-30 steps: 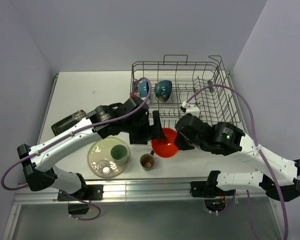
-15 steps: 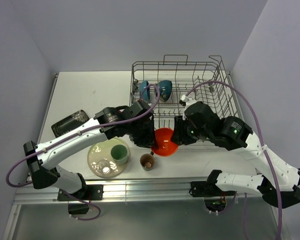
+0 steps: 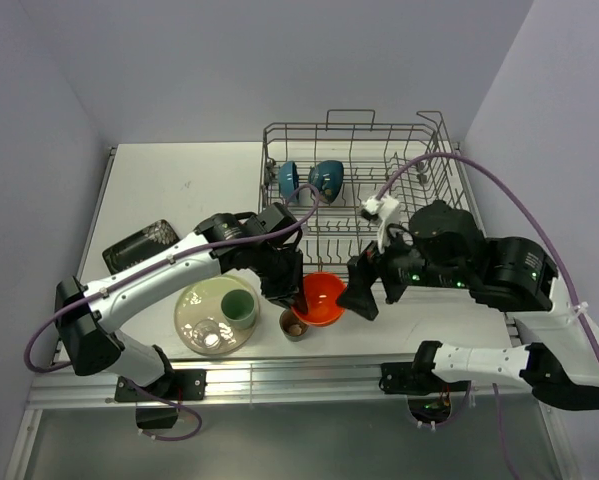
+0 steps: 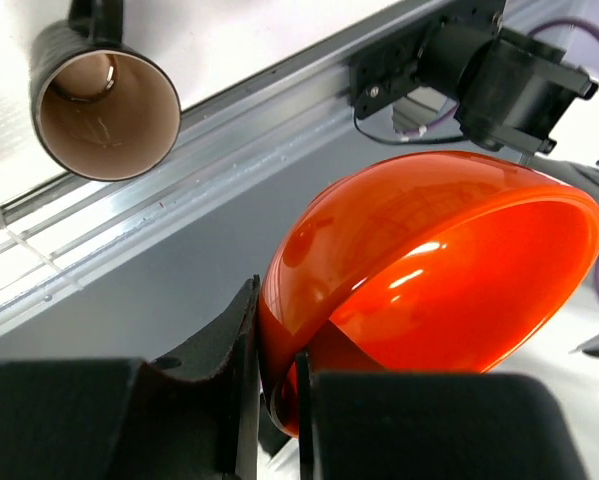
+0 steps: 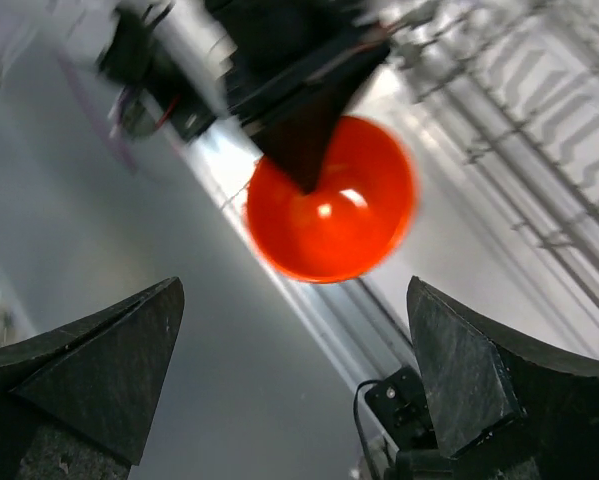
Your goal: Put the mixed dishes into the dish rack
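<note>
While the left claw pinches the orange bowl by its rim from above, the right claw faces it, spread wide.

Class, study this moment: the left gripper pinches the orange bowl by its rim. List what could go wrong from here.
1. The left gripper grips the tilted orange bowl by a small piece of rim only, so it may slip.
2. The small brown mug stands close by, and a falling bowl could hit it.
3. The open right gripper is close beside the bowl, so the arms might collide on the way to the dish rack.
</note>
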